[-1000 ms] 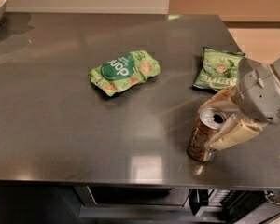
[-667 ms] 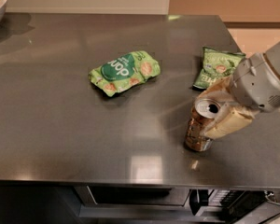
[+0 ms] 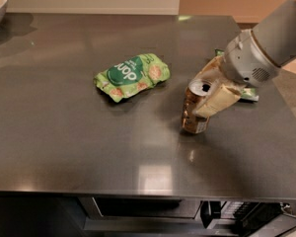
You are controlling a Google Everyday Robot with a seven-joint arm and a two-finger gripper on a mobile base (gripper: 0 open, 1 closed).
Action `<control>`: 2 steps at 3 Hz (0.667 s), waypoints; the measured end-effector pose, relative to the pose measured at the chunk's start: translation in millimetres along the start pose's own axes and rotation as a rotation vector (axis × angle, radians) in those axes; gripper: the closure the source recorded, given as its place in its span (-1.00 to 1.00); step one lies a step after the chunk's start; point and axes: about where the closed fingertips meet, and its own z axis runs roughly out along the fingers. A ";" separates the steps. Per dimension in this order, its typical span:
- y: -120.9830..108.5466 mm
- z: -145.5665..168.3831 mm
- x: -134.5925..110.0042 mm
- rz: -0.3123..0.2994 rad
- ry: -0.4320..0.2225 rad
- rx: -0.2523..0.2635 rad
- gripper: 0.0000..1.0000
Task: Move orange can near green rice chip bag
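Gripper [image 3: 198, 100] clasps orange can [image 3: 193, 123] mid-right — darker bag [image 3: 250, 96] mostly hidden.

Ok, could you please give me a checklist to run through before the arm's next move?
1. Claw closed on the small brownish-orange metal can, right of table centre: ok.
2. Can upright: ok.
3. Can base lifted off the grey metal table: cannot tell.
4. Path leftward to the puffy light green rice chip bag free: ok.
5. Can near bag: not ok, a clear gap separates them.
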 end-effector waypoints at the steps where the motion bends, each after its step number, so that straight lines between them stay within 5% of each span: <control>1: -36.3 11.3 -13.1 0.019 -0.010 0.005 1.00; 2: -50.9 17.1 -19.5 0.025 -0.018 0.005 1.00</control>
